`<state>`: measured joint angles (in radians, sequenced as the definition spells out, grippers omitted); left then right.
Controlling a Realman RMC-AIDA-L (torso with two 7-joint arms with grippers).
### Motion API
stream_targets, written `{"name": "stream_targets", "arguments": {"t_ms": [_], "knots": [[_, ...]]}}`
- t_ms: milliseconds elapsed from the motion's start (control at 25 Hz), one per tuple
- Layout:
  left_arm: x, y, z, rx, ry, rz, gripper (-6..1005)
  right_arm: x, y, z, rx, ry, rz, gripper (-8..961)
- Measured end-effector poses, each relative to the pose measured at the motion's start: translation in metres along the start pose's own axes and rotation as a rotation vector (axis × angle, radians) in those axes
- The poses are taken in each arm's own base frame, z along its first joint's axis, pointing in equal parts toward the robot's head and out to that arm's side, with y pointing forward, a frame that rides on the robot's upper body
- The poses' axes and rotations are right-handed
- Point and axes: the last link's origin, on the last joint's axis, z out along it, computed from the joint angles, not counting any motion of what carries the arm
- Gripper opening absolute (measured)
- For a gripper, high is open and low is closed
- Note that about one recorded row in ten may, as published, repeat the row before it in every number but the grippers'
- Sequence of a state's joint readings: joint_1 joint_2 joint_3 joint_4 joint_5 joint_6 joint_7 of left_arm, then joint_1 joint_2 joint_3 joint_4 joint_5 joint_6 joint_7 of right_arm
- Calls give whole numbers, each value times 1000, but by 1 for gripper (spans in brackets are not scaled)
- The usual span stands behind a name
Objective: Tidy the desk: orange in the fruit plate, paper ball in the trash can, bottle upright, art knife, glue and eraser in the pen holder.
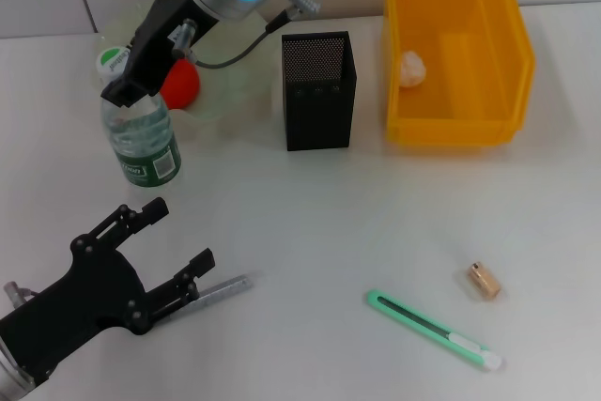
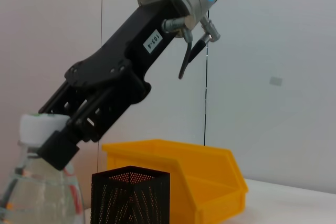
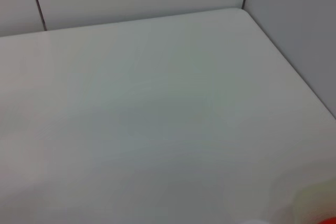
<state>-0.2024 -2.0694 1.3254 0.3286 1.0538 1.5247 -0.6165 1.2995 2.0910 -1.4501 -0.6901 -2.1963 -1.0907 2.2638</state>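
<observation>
**Currently: bottle-upright step, small items still to come**

Head view: the bottle [image 1: 143, 138] stands upright on the bench [image 1: 329, 223], just beside the fruit plate [image 1: 221, 91], where the orange [image 1: 180, 82] already lies. The right end effector [image 1: 120, 84] reaches down onto the bottle's cap, fingers together around the cap and neck as far as I can see. The paper ball [image 1: 412, 68] sits in the yellow trash can [image 1: 512, 63]. So the bottle step looks nearly finished. The next move calls for letting go cleanly without tipping it. The left end effector [image 1: 178, 237] hovers low near the front of the bench, fingers apart, holding nothing, with a grey glue stick [image 1: 223, 289] just beside it. The art knife [image 1: 434, 329] and eraser [image 1: 484, 281] lie well apart from the pen holder [image 1: 319, 91], which awaits all three.

Left wrist view: the right end effector [image 2: 55, 145] is pressed against the white cap of the bottle [image 2: 42, 192]. The pen holder [image 2: 130, 195] and trash can [image 2: 210, 182] are behind.

Right wrist view: mostly bare bench [image 3: 157, 103], with a sliver of orange [image 3: 328, 220] in one corner. Own fingers not shown.
</observation>
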Motion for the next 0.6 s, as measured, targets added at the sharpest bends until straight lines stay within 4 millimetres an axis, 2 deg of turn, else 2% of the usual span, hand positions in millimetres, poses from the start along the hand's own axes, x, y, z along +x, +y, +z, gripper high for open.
{"name": "stream_targets", "arguments": {"t_ms": [600], "knots": [[0,0,1,-2,0,0,814,7,-1,-3,7,-17,17,502]]}}
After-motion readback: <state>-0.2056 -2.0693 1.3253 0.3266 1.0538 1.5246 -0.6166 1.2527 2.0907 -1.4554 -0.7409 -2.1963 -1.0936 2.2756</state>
